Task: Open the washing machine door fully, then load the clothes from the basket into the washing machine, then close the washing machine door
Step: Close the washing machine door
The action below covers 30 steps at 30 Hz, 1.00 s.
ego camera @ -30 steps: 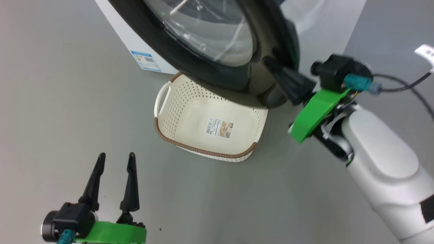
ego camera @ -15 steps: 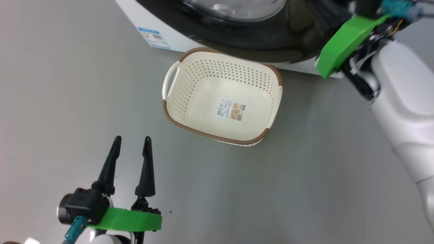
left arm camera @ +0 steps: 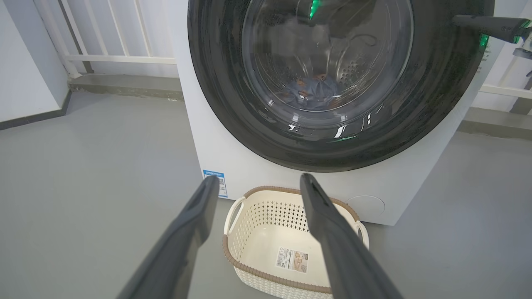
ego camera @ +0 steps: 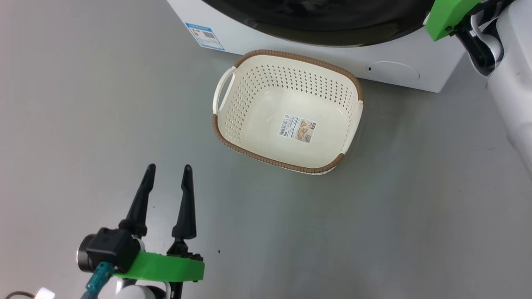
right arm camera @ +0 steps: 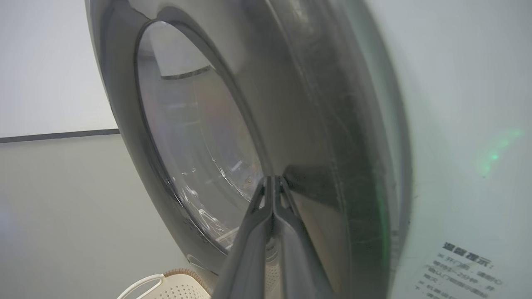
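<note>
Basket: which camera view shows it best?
Head view: the whole basket, empty, sticker on its bottom, lies before the washer. Left wrist view shows it partly behind the left gripper; right wrist view catches a corner at its bottom edge.

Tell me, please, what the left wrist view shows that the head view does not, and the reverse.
Left wrist view: the glass window of the washing machine door, the clothes behind it, the shut right gripper by the door's rim, a white railing. Head view: the green mount of the left gripper, and the right forearm. Both: the empty basket, the blue label, the round flap, the left gripper's open fingers.
</note>
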### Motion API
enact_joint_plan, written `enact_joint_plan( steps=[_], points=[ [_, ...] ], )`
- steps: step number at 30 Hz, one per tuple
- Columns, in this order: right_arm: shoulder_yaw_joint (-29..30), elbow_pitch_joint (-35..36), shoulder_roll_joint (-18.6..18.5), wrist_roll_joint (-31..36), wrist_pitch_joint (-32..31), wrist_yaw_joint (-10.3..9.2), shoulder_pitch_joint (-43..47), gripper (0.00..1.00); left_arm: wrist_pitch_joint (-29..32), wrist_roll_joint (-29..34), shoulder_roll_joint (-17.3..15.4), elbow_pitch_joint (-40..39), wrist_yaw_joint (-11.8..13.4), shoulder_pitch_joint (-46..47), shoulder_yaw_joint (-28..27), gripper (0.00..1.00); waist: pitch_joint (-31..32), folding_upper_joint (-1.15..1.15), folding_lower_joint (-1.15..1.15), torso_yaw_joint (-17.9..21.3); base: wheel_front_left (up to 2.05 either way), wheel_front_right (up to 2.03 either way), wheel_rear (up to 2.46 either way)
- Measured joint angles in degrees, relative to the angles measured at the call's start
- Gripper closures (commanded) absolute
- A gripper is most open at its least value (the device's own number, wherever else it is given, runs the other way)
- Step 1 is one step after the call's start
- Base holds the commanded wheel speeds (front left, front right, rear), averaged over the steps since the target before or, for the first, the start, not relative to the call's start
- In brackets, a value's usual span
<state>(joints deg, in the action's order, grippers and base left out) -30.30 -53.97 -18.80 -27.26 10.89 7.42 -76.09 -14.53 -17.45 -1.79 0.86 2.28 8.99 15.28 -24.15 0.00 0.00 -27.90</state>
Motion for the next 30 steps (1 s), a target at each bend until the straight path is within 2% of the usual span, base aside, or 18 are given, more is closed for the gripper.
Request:
enact_joint_plan(
  steps=[8,14,19,24,30],
  points=[
    [-2.42,-4.98,0.57,0.62,1.36,0.00,-1.76,1.00,0.00,-0.41,0.00,-0.01,0.18,0.68,0.07,0.00,0.22,0.00,0.00,-0.07,0.00,0.00,0.00],
    [-6.34,-4.89,0.90,0.18,2.22,-0.01,-1.71,1.00,0.00,-0.41,0.01,0.00,0.18,0.68,-0.04,0.00,0.86,0.00,0.00,0.37,0.00,0.00,0.00],
    [-9.85,-1.62,1.07,-1.77,2.85,-0.01,-0.38,1.00,0.00,-0.30,0.01,0.01,0.18,0.63,-0.54,0.00,1.69,0.00,0.00,1.13,0.00,0.00,0.00],
    [-11.27,2.12,0.29,-4.35,3.35,-0.01,3.83,1.00,0.00,0.29,0.00,0.05,0.13,0.60,-1.34,0.00,2.72,0.00,0.00,2.36,0.00,0.00,0.00],
    [-11.01,9.91,-1.37,-5.02,3.42,-0.01,9.61,1.00,0.00,1.27,0.00,0.52,-0.12,0.54,-2.29,0.00,4.03,0.00,0.00,4.51,0.00,0.00,0.00]
  ],
)
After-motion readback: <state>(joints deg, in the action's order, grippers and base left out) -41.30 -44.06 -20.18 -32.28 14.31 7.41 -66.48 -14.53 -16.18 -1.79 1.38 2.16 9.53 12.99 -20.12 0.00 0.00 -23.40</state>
